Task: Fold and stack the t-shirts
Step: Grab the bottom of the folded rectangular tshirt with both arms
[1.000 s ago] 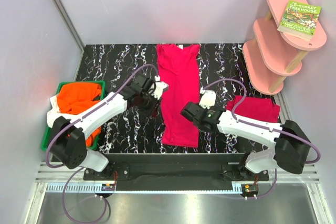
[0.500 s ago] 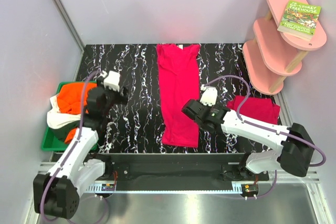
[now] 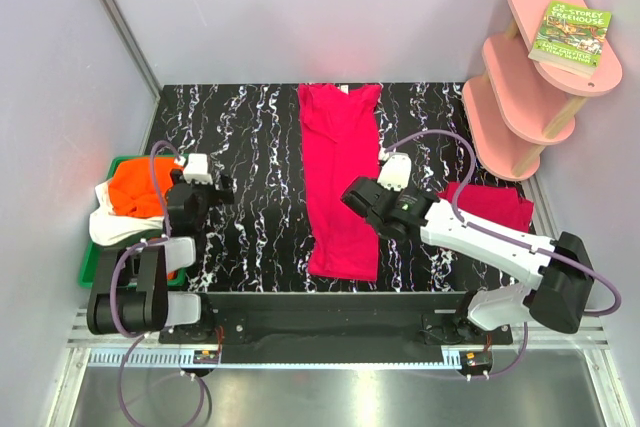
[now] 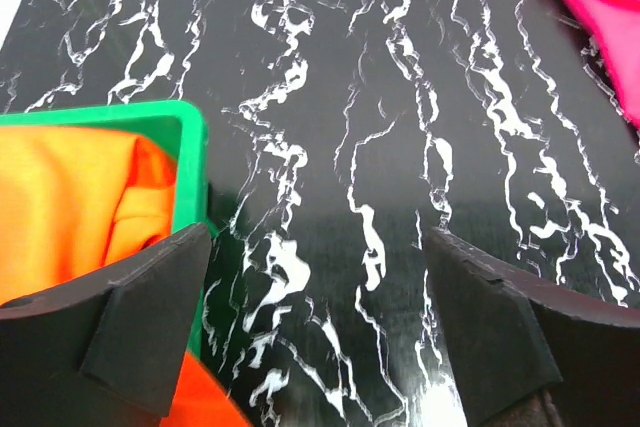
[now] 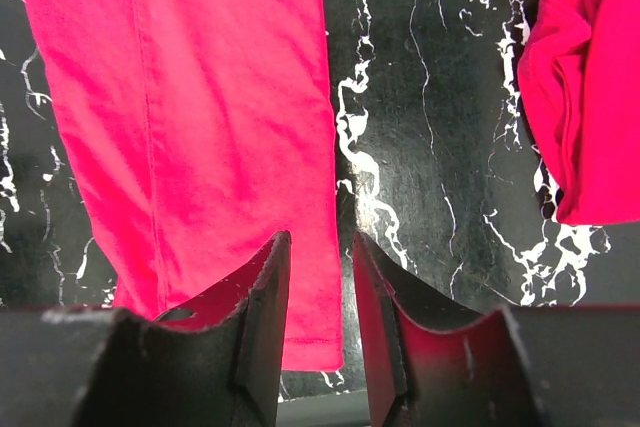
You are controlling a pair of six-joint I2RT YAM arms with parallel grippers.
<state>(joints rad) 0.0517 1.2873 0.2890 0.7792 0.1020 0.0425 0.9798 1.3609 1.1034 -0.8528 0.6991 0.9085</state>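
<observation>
Black white-veined marble-look tabletop (image 3: 250,147) carries everything.

Long crimson-pink cloth t-shirt (image 3: 338,147), already narrowed to a strip, lies flat at centre. Its long axis runs far to near, neckline at the far edge, hem toward the arm bases.

Green plastic tray (image 4: 150,112) sits at the left edge and holds a heap of bright orange cloth (image 3: 135,192) with white cloth (image 3: 110,227) below it.

Smaller folded crimson-pink t-shirt (image 3: 495,207) lies on the right, well apart from the strip.

Right gripper (image 5: 320,242) hangs over the strip's right long edge, in its nearer half. The jaws are parted by a narrow gap with nothing in it, and the wrist view shows the cloth edge running straight under that gap, with the near right corner just nearer the base.

Left gripper (image 4: 318,235) is spread wide and empty. It sits over bare table beside the tray's corner, well left of the strip.

Judgement: the right arm is much the nearer. The likely next fold is end to end along the long axis, and the hem corner lies a little toward the base from the right fingers.
</observation>
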